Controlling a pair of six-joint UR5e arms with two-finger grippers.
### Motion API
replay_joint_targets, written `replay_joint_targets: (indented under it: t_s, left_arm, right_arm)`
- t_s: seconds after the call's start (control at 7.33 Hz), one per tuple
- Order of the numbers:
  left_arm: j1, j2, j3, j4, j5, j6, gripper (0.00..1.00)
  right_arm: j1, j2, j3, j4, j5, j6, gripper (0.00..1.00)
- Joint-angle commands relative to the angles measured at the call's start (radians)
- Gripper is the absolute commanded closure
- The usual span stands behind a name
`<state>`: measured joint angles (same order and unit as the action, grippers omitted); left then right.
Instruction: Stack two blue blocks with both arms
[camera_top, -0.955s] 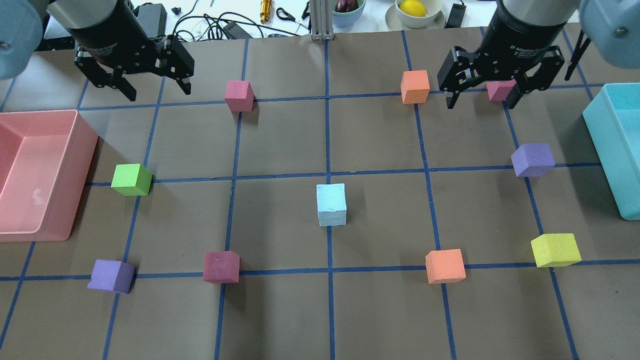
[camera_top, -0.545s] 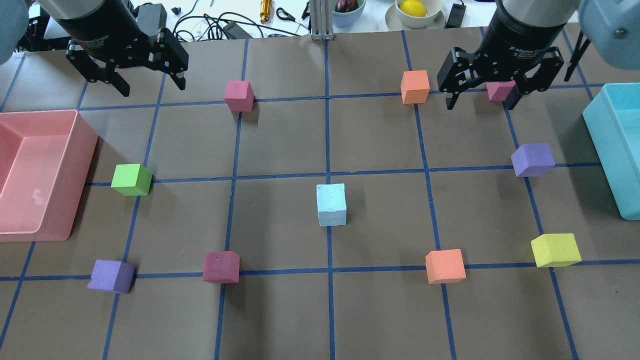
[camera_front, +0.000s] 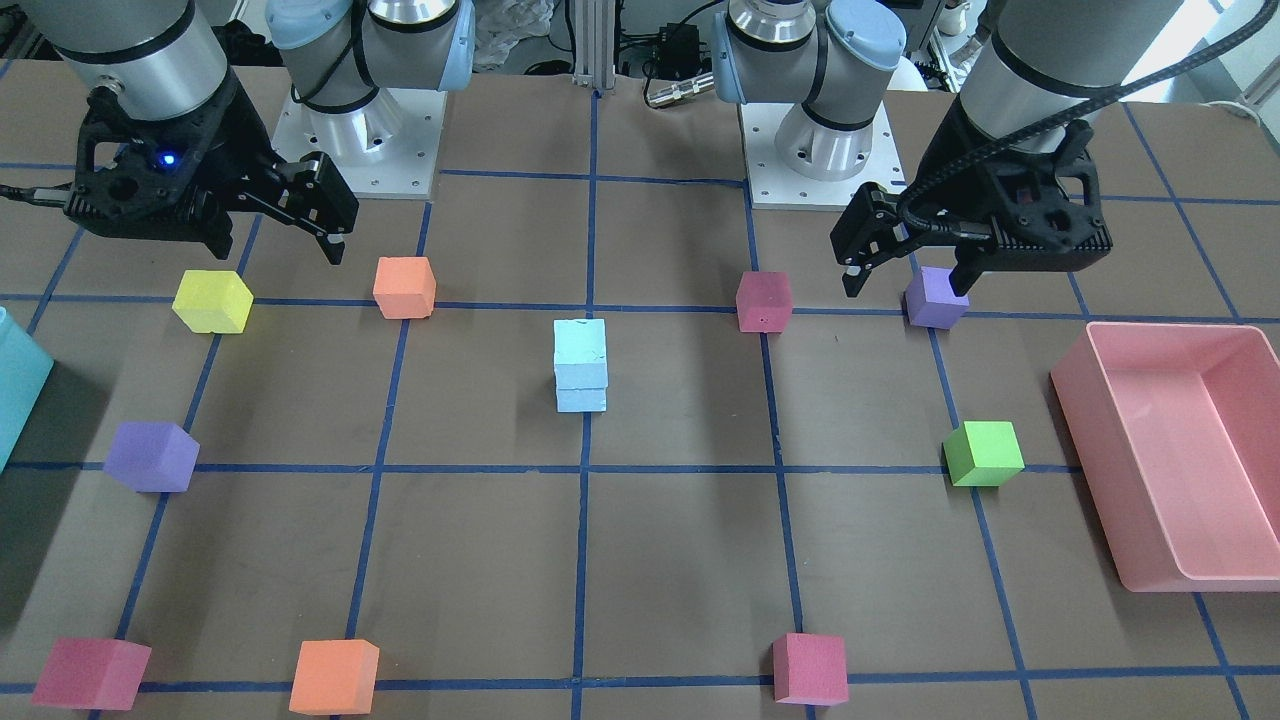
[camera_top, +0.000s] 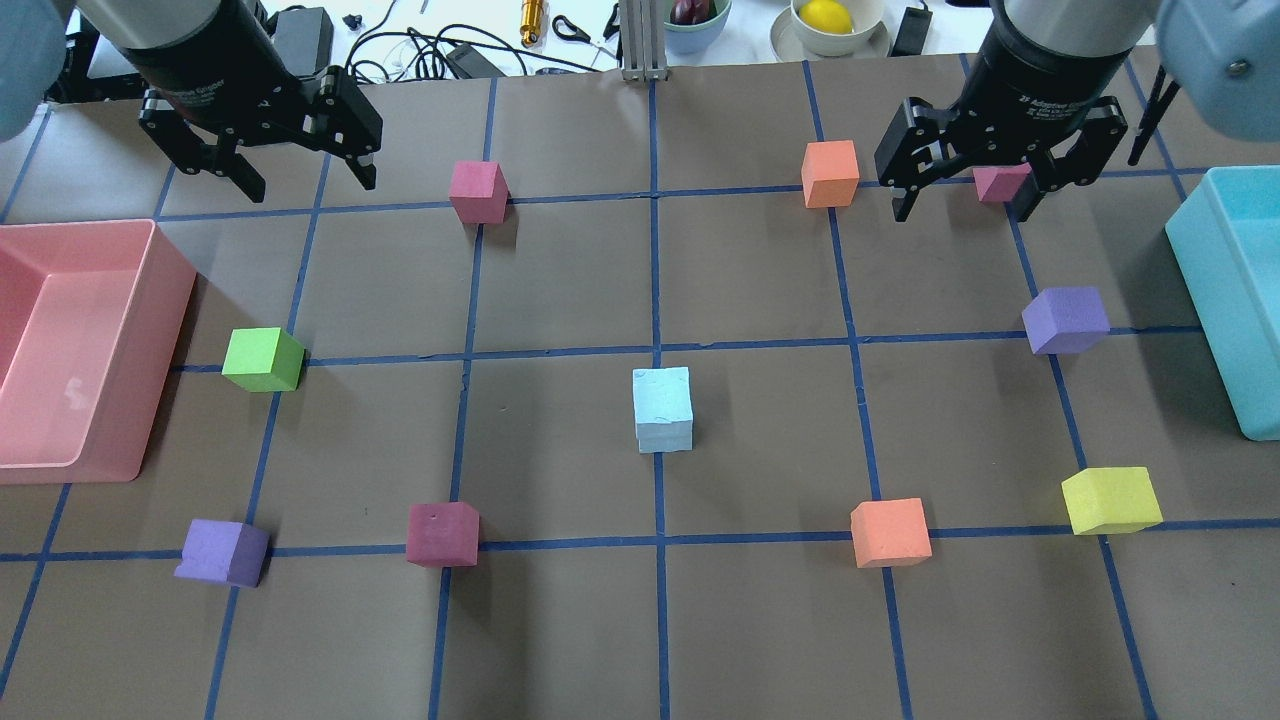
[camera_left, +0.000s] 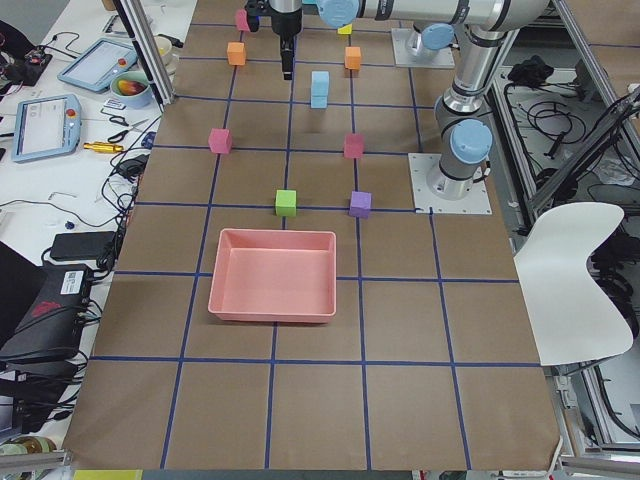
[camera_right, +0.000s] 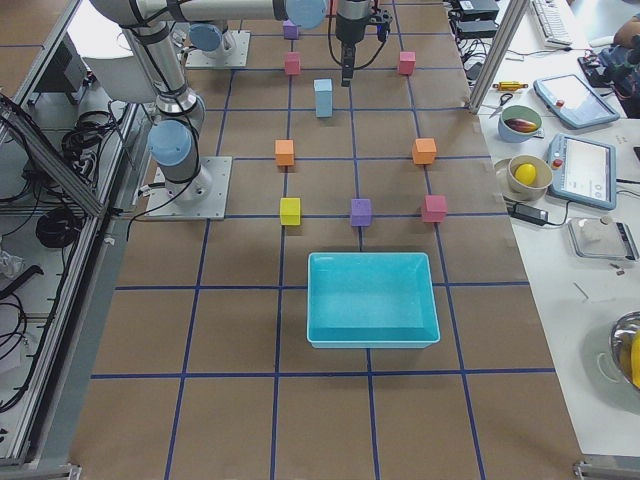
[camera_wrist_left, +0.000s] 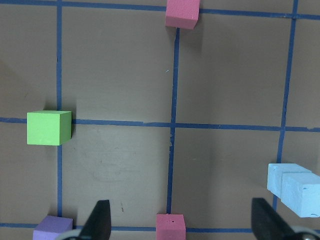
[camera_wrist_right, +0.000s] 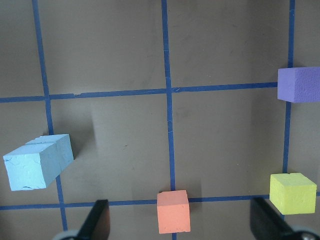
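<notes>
The two blue blocks (camera_top: 662, 405) stand stacked, one on the other, at the middle of the table. The stack also shows in the front view (camera_front: 580, 370), the left wrist view (camera_wrist_left: 295, 189) and the right wrist view (camera_wrist_right: 37, 162). My left gripper (camera_top: 305, 178) hangs open and empty above the far left of the table, well away from the stack. My right gripper (camera_top: 962, 208) hangs open and empty above the right side of the table. Both wrist views show the fingers (camera_wrist_left: 97, 222) (camera_wrist_right: 97, 222) spread wide with nothing between them.
A pink bin (camera_top: 160, 300) sits at the left edge and a teal bin (camera_top: 1200, 250) at the right edge. Scattered cubes ring the stack: green (camera_top: 262, 360), purple (camera_top: 1065, 320) (camera_top: 222, 552), orange (camera_top: 830, 173) (camera_top: 890, 532), yellow (camera_top: 1110, 500), crimson (camera_top: 442, 533), pink (camera_top: 478, 190).
My left gripper has shifted slightly back and forth at the far left. The right gripper and the blue stack have not moved.
</notes>
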<state>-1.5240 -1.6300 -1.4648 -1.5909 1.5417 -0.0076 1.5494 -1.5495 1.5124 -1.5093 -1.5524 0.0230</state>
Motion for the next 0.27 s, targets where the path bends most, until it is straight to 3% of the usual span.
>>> replay_joint_targets:
  t_s: [0.0, 0.14]
  left_arm:
    - [-0.001, 0.002, -0.006, 0.006, 0.0, -0.002, 0.0]
    - [-0.001, 0.007, -0.008, 0.005, -0.002, -0.002, 0.0]
  right_arm:
    - [-0.002, 0.0, 0.0, 0.0, 0.0, 0.0, 0.0]
    - [0.0, 0.0, 0.0, 0.0, 0.0, 0.0, 0.0]
